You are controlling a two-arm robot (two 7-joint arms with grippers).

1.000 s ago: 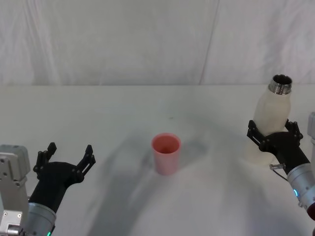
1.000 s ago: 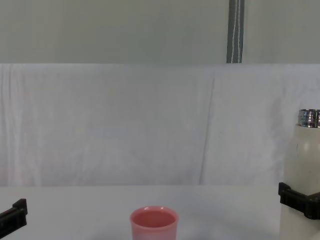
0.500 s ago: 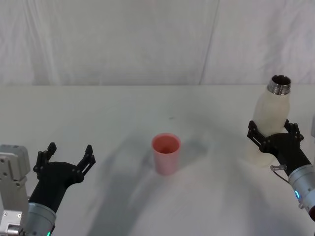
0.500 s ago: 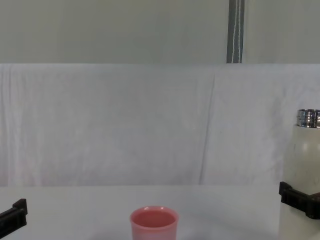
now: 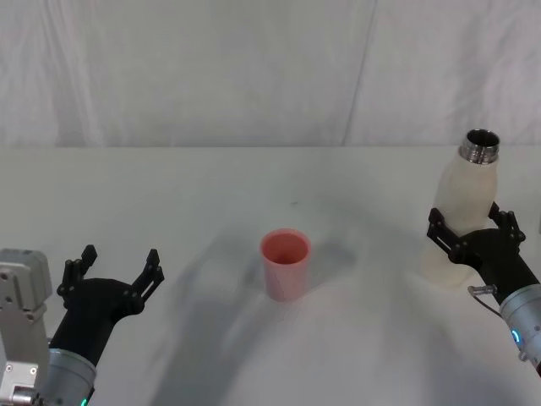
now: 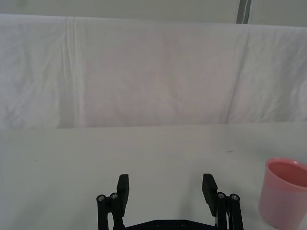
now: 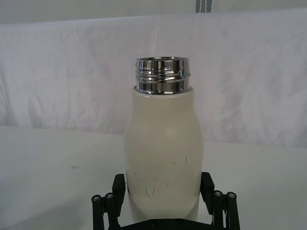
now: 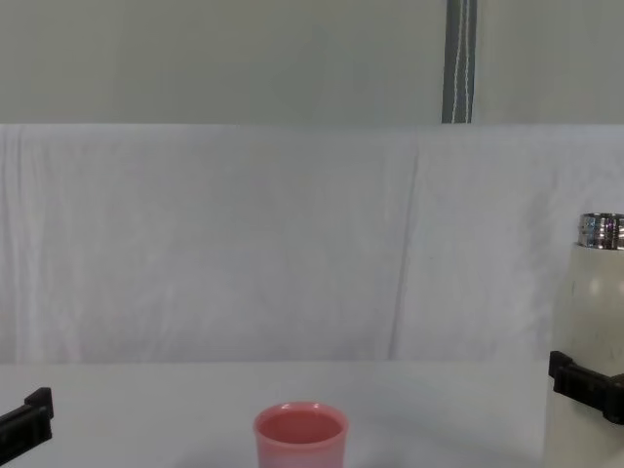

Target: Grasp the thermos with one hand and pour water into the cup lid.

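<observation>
Sliding slightly rearward, the right gripper point(image 5: 473, 233) straddles the upright thermos point(image 5: 463, 218) at the table's right, fingers spread beside it; grasping remains, so it must close before carrying toward the cup lid point(image 5: 286, 263).

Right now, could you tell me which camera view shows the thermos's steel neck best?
The right wrist view: the thermos stands centred, its threaded neck sharp. The head view shows it far right, from above; the chest view cuts it at the edge.
</observation>
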